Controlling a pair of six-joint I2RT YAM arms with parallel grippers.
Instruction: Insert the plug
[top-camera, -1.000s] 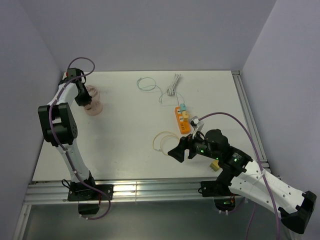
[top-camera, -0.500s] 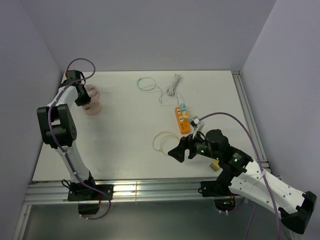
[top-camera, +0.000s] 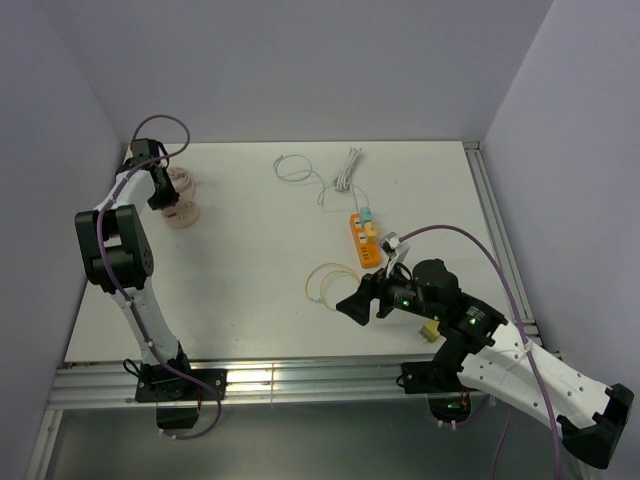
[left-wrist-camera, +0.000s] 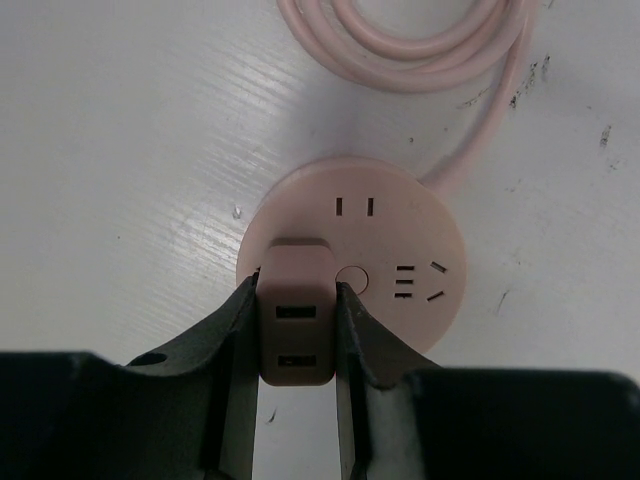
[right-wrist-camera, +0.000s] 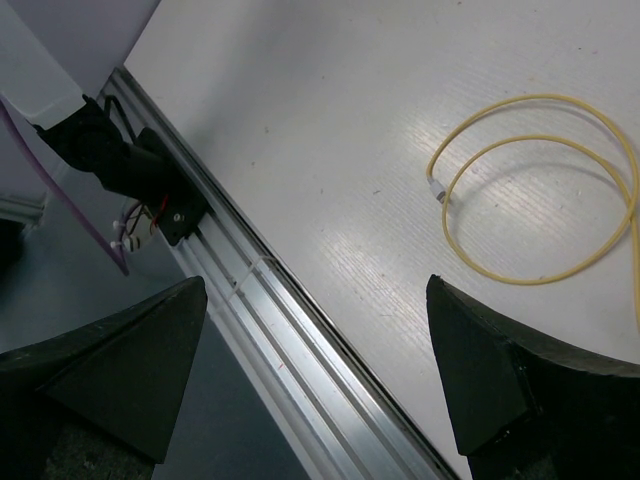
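A round pink power socket (left-wrist-camera: 390, 262) lies on the white table at the far left (top-camera: 186, 212), its pink cord (left-wrist-camera: 420, 45) coiled beyond it. My left gripper (left-wrist-camera: 297, 330) is shut on a pink plug adapter (left-wrist-camera: 296, 325) with two USB slots, which sits on the socket's near left edge. In the top view the left gripper (top-camera: 160, 195) stands over the socket. My right gripper (top-camera: 355, 306) is open and empty above the table's front part, near a yellow cable loop (right-wrist-camera: 540, 190).
An orange power strip (top-camera: 364, 240) with small plugs in it lies right of centre. A thin white-green cable (top-camera: 300, 172) and a grey cable bundle (top-camera: 347, 170) lie at the back. The aluminium rail (right-wrist-camera: 290, 330) runs along the front table edge.
The left wrist has shifted slightly over the socket. The right arm has barely moved.
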